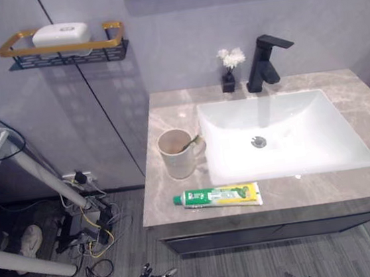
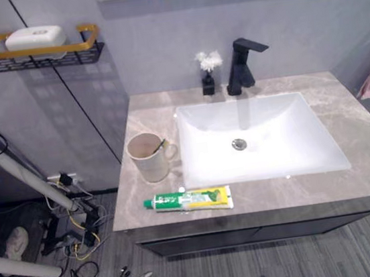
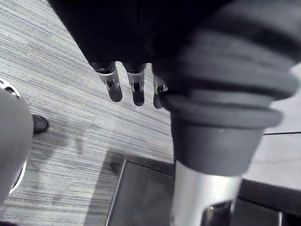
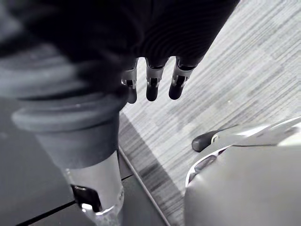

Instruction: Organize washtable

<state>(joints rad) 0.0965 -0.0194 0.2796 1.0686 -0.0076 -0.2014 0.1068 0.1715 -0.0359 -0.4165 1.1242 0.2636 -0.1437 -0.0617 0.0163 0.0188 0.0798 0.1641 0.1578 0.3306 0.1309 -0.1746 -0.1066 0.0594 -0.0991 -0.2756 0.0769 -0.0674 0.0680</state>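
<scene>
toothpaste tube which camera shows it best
The right eye view: the toothpaste tube lies whole and uncovered near the picture's middle, on the counter in front of the cup. The left eye view shows it just as whole, further to the side. The wrist views look past the left hand and right hand at the floor.

Your left hand (image 3: 136,87) is hanging low and holding nothing. Its fingers (image 3: 114,87) are lying straight and side by side, with the dark ribbed thumb sitting just beside them. Your right hand (image 4: 153,84) is hanging the same way on the other side. Its fingers (image 4: 176,82) are reaching out straight in a row beside its own ribbed thumb (image 4: 61,94) and holding nothing. In the head views both hands are showing low down, well apart from each other, neither one touching anything.
</scene>
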